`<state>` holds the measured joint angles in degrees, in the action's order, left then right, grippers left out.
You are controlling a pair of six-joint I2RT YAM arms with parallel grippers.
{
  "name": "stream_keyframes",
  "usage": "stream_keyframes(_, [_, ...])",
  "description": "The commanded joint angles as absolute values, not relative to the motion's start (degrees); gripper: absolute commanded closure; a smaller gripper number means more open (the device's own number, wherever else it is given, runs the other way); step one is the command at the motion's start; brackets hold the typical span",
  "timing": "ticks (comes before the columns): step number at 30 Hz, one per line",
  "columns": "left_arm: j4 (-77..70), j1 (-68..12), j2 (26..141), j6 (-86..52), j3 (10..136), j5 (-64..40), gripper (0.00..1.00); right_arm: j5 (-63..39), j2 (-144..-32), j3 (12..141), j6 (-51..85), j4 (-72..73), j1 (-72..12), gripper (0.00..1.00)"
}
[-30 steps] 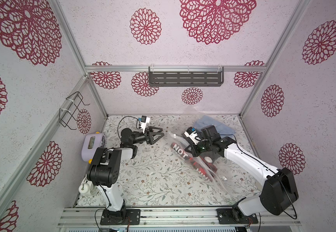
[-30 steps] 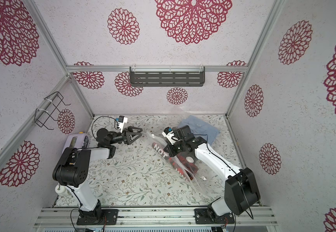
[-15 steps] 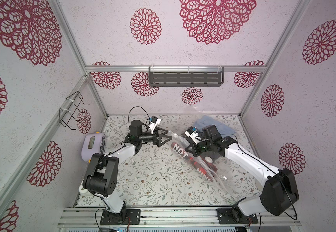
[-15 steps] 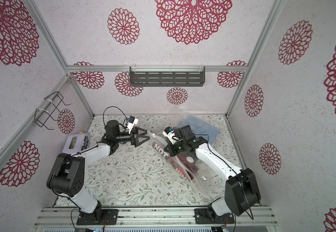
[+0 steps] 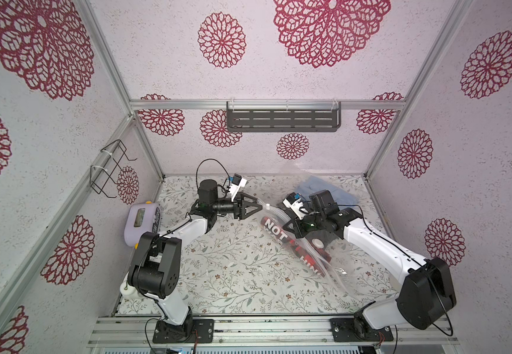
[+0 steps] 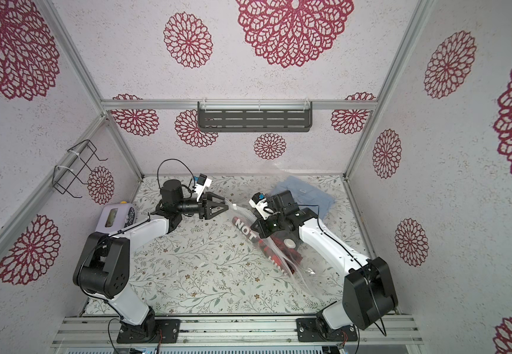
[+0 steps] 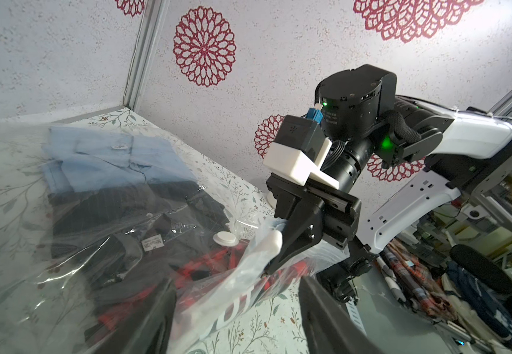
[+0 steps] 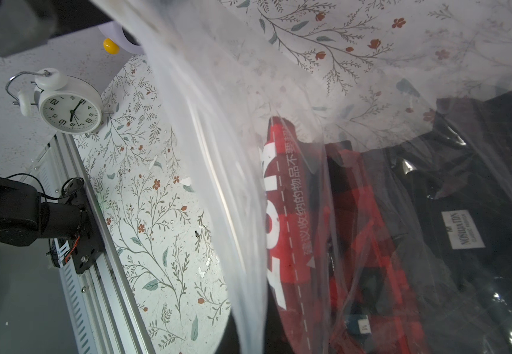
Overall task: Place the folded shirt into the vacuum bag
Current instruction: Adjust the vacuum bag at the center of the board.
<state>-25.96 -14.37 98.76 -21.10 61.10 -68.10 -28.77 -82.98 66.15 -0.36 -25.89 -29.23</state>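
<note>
Left wrist view has the right gripper (image 7: 276, 256) pressed together on the raised mouth edge of the vacuum bag (image 7: 64, 275), pinching it well away from the white clip (image 7: 272, 242) on the zip strip. At the foot of that picture the left gripper's own fingers (image 7: 150, 321) stand spread, with a fold of the clear film lying between them; whether they touch it I cannot tell. In both top views the left gripper (image 5: 259, 207) points at the bag's corner, a little toward 12 o'clock from the middle of the table (image 5: 233, 275). The bag spreads from there toward 3 and 4 o'clock. Its red printed band (image 5: 279, 237) with white letters faces the centre, and its round white valve cap (image 5: 318, 243) lies beside the right arm. Inside lies a dark folded shirt (image 7: 132, 226) with a small white label. A blue folded shirt (image 5: 325, 188) sits at 1 o'clock near the back wall, just beyond the dark one; whether it is within the film or only behind it I cannot tell. A lilac device (image 5: 142, 221) rests at 9 o'clock, and a white alarm clock (image 8: 70, 110) stands at 8 o'clock by the left arm's base
</note>
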Motion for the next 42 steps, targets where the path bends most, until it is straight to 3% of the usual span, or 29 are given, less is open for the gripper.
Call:
stream_keyframes(1, [-22.58,-14.77,99.97,-19.77,63.07,-69.43,0.49,-30.28,-80.95,68.24,0.35,-24.52,-28.51,0.98])
stream_keyframes(2, [-21.76,-14.77,100.05,-19.49,63.42,-69.36,0.56,-30.41,-80.87,68.24,0.39,-24.44,-28.55,0.98])
stream_keyframes(4, [-20.68,-14.76,100.19,-19.34,63.88,-69.01,0.8,-30.07,-80.77,68.11,0.43,-24.35,-28.4,0.98])
stream_keyframes(7, [-19.46,-14.72,99.76,-19.08,63.98,-67.76,0.99,-30.07,-80.69,67.92,0.53,-24.17,-28.18,0.98])
stream_keyframes(8, [-18.96,-14.69,99.52,-18.86,64.07,-67.36,1.0,-30.1,-80.65,67.94,0.61,-24.1,-28.09,0.98])
stream_keyframes(11, [-16.78,-14.55,98.65,-18.3,64.25,-63.81,1.0,-30.81,-80.18,67.57,0.94,-23.57,-28.08,0.95])
stream_keyframes(16, [-19.22,-13.18,97.86,-22.12,62.81,-58.35,1.0,-31.99,-78.87,67.19,1.76,-22.35,-28.13,0.6])
stream_keyframes(20, [-29.09,-10.32,98.49,-29.54,59.09,-57.77,1.0,-28.76,-77.7,67.31,2.39,-22.27,-28.3,0.44])
stream_keyframes(24, [-39.64,-8.53,99.64,-37.87,56.14,-59.67,1.0,-21.11,-78.3,69.21,2.08,-24.11,-30.37,0.43])
stream_keyframes(32, [-40.49,-7.91,99.77,-40.01,55.11,-62.75,1.0,-15.19,-83.95,78.02,-0.07,-28.22,-37.59,0.45])
stream_keyframes(37, [-31.47,-8.01,96.24,-34.89,55.39,-60.15,1.0,-10.91,-85.21,80.28,-0.19,-30.12,-40.58,0.45])
stream_keyframes(42, [-19.37,-8.0,90.7,-28.94,55.68,-54.14,1.0,-0.22,-79.15,71.44,4.65,-24.93,-41.47,0.41])
